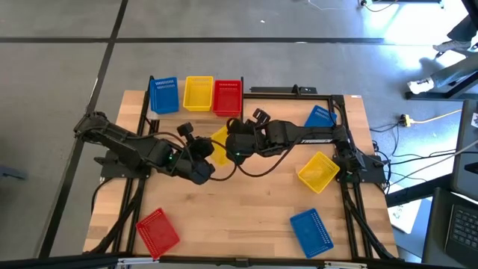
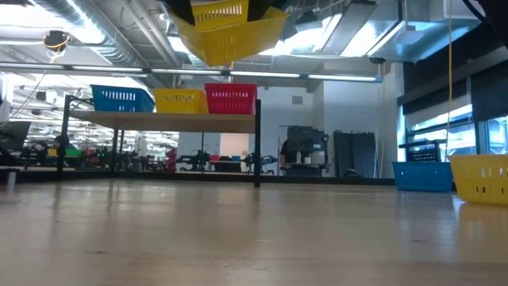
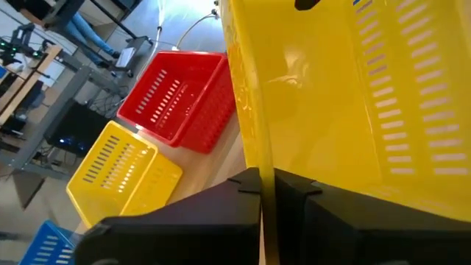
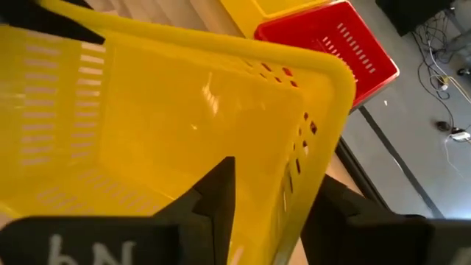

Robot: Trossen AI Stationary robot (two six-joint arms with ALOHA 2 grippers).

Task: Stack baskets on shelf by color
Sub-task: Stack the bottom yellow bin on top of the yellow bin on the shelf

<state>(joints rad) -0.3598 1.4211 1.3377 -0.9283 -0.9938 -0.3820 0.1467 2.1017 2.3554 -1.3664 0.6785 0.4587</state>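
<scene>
The table [image 1: 246, 202] carried the shelf [image 1: 246, 91] along its far edge, and on the shelf three baskets stood in a row, close together: a blue basket [image 1: 163, 95], a yellow basket [image 1: 198, 93] and a red basket [image 1: 228, 97]. In the low view the same row sat on the plank, blue [image 2: 121, 98], yellow [image 2: 179, 100], red [image 2: 231, 98].

Both arms met over the table's middle, just in front of the shelf, around a second yellow basket, the held basket [image 1: 219, 142]. It hung clear of the tabletop, high in the low view [image 2: 226, 32]. The left gripper [image 1: 202, 153] was closed on that basket's wall, its fingers [image 3: 243, 213] pinching the thin yellow edge. The right gripper [image 1: 237, 142] had its fingers [image 4: 213, 202] spread apart on either side of the basket's rim, not clamping it.

Loose baskets lay about the table: a blue one [image 1: 321, 116] at the far right, partly behind the right arm, a tilted yellow one [image 1: 319, 172] near the right edge, another blue one [image 1: 311, 230] at the near right, and a red one [image 1: 157, 230] at the near left.
</scene>
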